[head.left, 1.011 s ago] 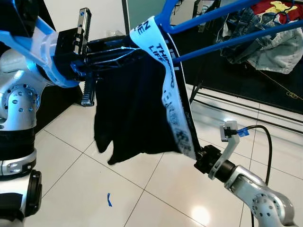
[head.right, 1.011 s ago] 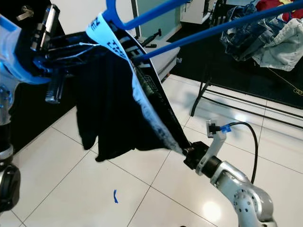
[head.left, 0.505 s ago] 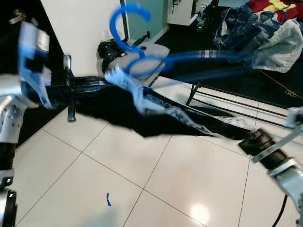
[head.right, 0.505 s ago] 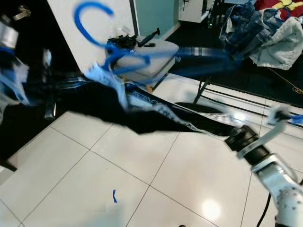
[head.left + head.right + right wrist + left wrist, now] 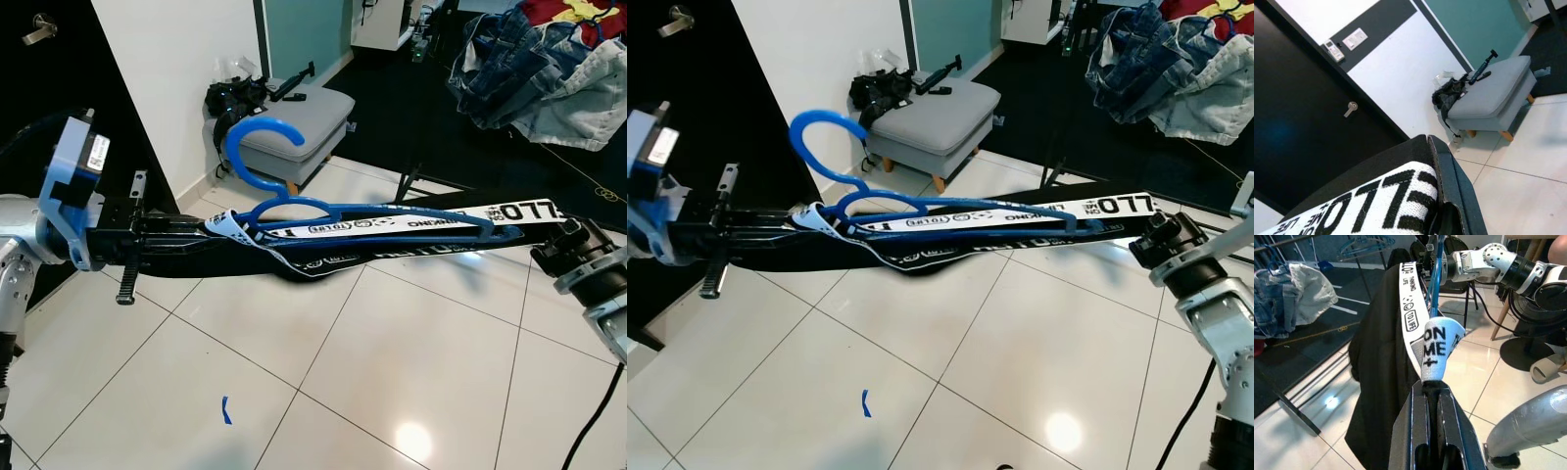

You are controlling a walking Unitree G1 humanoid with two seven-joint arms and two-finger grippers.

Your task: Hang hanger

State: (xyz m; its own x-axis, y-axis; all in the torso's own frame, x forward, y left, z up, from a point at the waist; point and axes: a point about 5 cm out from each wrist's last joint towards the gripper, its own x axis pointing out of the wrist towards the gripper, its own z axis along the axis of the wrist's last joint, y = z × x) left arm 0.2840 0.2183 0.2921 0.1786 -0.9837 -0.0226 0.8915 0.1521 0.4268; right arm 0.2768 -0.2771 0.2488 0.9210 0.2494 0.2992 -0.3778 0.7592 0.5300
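One blue hanger (image 5: 294,211), one black garment (image 5: 323,257), two grippers holding.

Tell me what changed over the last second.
The black garment with the white lettered band, which hung down, is now stretched level between the left gripper and right gripper, which swung out right. The blue plastic hanger came down with it. Both grippers still grip the garment.

Right gripper (image 5: 560,238): fingertips closed on the end of the white band. Right arm cut off at the picture's right edge. Clothes pile (image 5: 534,69): cropped by the top right corner. Print on the white band (image 5: 1019,213): partly too small to read.
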